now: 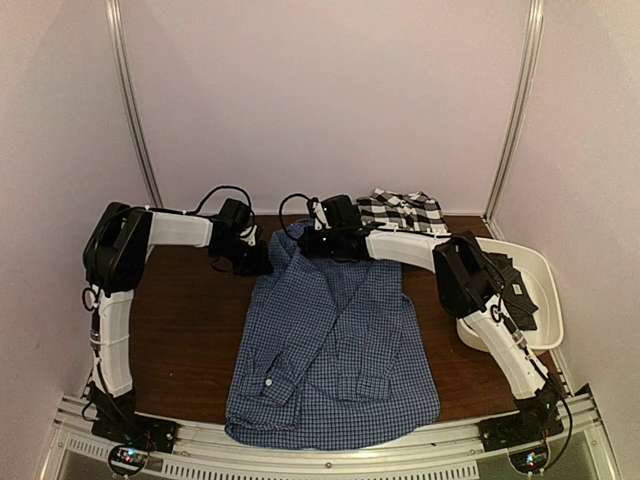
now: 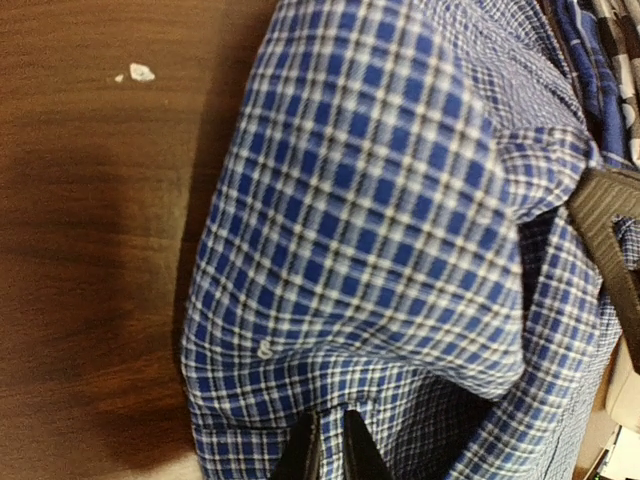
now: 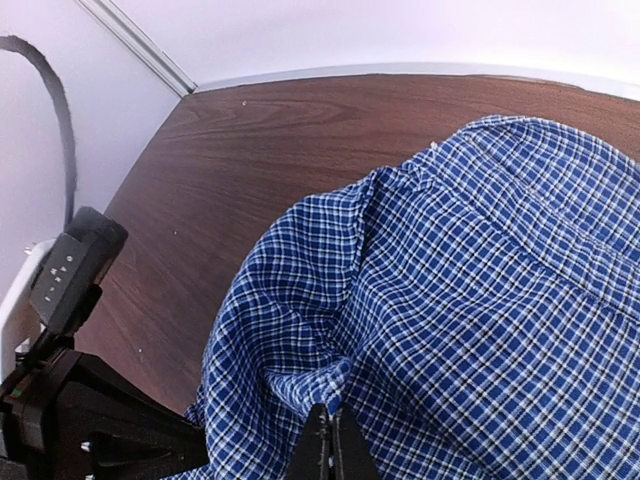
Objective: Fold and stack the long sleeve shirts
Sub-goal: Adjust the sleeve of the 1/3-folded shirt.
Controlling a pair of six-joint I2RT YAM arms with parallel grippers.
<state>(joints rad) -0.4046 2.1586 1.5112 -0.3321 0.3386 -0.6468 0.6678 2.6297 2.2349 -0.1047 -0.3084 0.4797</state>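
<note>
The blue-and-white fine-check shirt (image 1: pixel 335 340) lies flat in the middle of the worktop (image 1: pixel 190 330). Its long axis runs near to far, with the hem at the near edge and the collar far. Both tools are at the far end. The left tool (image 1: pixel 248 258) pinches the left shoulder, and the right tool (image 1: pixel 325 240) is pressed together on a fold by the collar. We judge that the fold must travel toward the near hem. The black-and-white large-check shirt (image 1: pixel 402 210) lies far right. The white tub (image 1: pixel 545 270) at the right holds a dark garment (image 1: pixel 505 285).
</note>
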